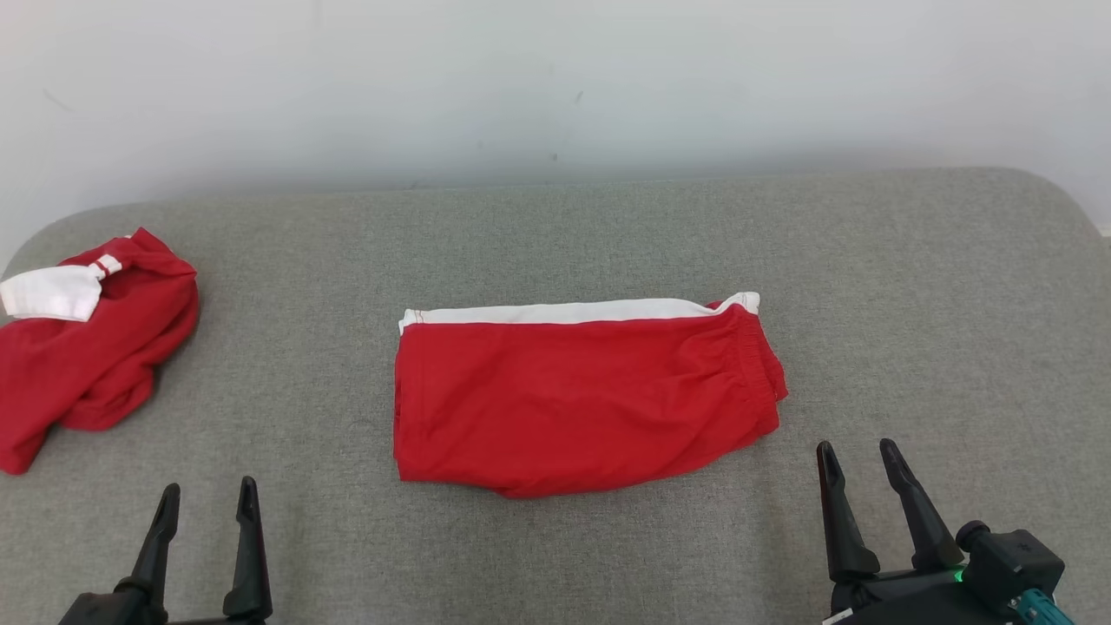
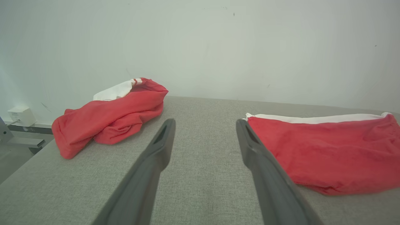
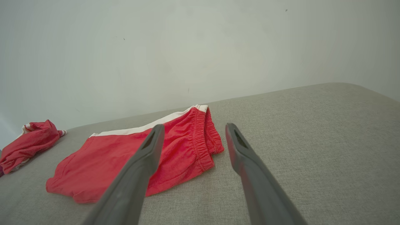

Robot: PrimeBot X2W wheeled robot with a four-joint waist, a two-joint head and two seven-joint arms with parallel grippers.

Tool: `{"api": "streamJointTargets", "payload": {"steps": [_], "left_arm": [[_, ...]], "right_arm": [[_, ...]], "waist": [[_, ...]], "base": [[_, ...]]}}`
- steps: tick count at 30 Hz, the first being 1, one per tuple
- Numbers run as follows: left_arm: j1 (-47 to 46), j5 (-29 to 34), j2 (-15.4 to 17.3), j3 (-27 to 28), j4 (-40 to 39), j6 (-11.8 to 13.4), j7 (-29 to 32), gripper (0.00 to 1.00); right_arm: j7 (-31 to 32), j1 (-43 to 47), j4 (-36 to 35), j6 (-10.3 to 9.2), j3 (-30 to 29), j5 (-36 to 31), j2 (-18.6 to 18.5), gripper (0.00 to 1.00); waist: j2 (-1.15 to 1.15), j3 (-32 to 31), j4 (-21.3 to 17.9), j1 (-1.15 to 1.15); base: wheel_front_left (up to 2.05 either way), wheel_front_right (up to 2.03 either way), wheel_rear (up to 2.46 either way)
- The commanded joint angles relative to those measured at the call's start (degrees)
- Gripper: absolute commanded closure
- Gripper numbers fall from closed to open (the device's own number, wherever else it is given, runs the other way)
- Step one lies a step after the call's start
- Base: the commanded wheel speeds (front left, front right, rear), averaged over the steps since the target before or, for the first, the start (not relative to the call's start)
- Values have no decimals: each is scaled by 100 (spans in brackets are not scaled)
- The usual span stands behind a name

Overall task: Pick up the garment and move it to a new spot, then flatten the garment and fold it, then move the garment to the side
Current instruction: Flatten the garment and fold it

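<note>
Showing the left gripper at the near left, over the grey padded surface, with both dark fingers spread wide and nothing between them. Showing the right gripper at the near right, likewise spread wide and empty, fingertips near the lower right corner of the folded red shorts without touching. Lying flat near the middle of the surface, between the two grippers and a little beyond them, with a white band along the far edge and a gathered elastic waistband at the right end. Folded into a neat rectangle, with a slight bulge along the near hem. Farther off to the left, close to the rounded edge of the surface, taking in a crumpled red garment with a white patch on top, well apart from the shorts. Backed at the far side by a pale wall.
</note>
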Motion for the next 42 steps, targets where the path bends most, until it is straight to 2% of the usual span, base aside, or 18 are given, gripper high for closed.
{"api": "streamJointTargets", "payload": {"steps": [1, 15, 23, 30, 34, 42], "left_arm": [[38, 57, -17, 13, 17, -24, -3, 0], [-55, 130, -92, 41, 95, -85, -3, 0], [-256, 149, -177, -138, 118, -114, -3, 0], [-499, 91, -223, -284, 228, -167, -3, 0], [-612, 74, -246, -376, 281, -176, -3, 0], [-769, 64, -277, -525, 338, -165, -3, 0]], "right_arm": [[-18, 54, 3, -14, 2, -38, 3, 0], [6, 12, 125, -14, -20, -60, -85, 0], [240, -734, 379, -14, -32, -261, -328, 0], [686, -1660, 1133, -14, 34, -393, -687, 0], [841, -2138, 1803, -14, 121, -379, -873, 0], [927, -2737, 3064, -14, 317, -202, -998, 0]], "waist": [[0, -3, 1, 0], [0, 25, 54, 0], [0, 222, 312, 0], [0, 495, 633, 0], [0, 625, 799, 0], [0, 808, 1024, 0]], "base": [[0, 0, 0], [0, 0, 0], [0, 0, 0], [0, 0, 0], [0, 0, 0], [0, 0, 0]]}}
